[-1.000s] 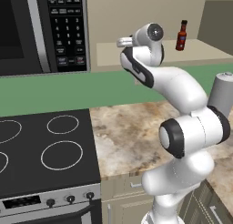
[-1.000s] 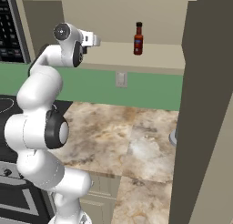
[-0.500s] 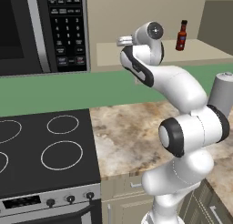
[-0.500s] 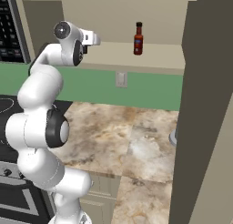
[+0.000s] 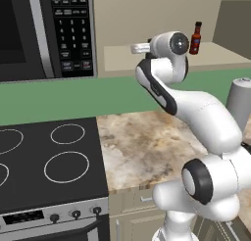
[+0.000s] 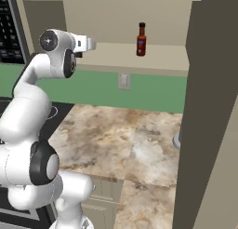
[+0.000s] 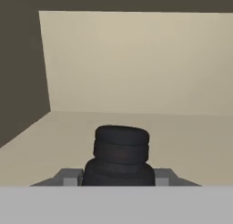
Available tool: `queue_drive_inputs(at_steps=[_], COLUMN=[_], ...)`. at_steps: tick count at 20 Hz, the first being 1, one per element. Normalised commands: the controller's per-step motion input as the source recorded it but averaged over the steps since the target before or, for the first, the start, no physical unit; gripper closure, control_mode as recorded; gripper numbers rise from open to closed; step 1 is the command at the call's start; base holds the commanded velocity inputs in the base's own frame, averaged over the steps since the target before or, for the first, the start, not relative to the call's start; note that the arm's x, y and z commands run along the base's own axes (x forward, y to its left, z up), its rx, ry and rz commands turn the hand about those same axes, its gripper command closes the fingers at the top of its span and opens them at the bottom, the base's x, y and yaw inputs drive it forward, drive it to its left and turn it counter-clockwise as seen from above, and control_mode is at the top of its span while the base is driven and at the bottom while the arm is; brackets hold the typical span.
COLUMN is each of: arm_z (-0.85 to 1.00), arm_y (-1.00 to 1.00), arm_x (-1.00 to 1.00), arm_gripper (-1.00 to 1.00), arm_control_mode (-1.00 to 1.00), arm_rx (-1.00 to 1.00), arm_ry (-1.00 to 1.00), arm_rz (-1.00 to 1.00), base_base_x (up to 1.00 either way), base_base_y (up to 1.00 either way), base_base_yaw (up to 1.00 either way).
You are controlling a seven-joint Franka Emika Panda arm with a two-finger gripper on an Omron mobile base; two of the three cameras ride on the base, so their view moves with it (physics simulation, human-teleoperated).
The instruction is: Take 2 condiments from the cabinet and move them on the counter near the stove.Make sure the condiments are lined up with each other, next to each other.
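The short black shaker with a narrower top (image 7: 121, 157) is seen in the hand view held upright above the flat pale shelf (image 7: 182, 136) of the beige wall cabinet (image 5: 147, 19), low in the middle of the view, with a grey finger (image 7: 68, 177) on either side of its base. The jaws of the gripper (image 7: 119, 177) are clenched on this shaker. Behind it the plain tan back panel (image 7: 136, 59) is shown, and a dark side wall is seen at the left.

The slim red-brown sauce bottle with a black cap and label (image 6: 141, 40) is placed upright on the same shelf, well apart from the white arm's hand (image 6: 83, 43), towards the cabinet's right end.

Below the shelf, a green wall band is seen, and under it the mottled beige-and-brown stone-look desk (image 5: 142, 147). The black glass cooktop with white ring outlines (image 5: 49, 161) is set just beside the desk, to its left. A black microwave with a keypad (image 5: 49, 34) is mounted above the cooktop. A tall grey cylinder (image 5: 240, 103) is found at the right of the desk.
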Motion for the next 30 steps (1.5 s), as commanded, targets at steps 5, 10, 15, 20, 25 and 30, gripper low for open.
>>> queue_drive_inputs(at_steps=[5, 10, 15, 20, 25, 30], arm_z=[0.03, 0.16, 0.02, -0.14, -0.85, -1.00], arm_y=[0.06, 0.19, 0.35, 0.47, 0.46, 0.31], arm_x=[-1.00, -1.00, -1.00, -1.00, -0.70, -0.17], arm_gripper=[1.00, 1.00, 1.00, 1.00, 1.00, 1.00], arm_control_mode=[-1.00, -1.00, -1.00, -1.00, -1.00, -1.00], arm_rx=[0.00, 0.01, 0.01, 0.00, -0.01, -0.09], arm_ry=[-0.10, 0.14, 0.31, 0.32, 0.05, -0.10], arm_rz=[-0.06, -0.12, -0.17, -0.21, -0.19, -0.10], base_base_x=[0.00, 0.00, 0.00, 0.00, 0.00, 0.00], base_base_y=[0.00, 0.00, 0.00, 0.00, 0.00, 0.00], base_base_yaw=[0.00, 0.00, 0.00, 0.00, 0.00, 0.00])
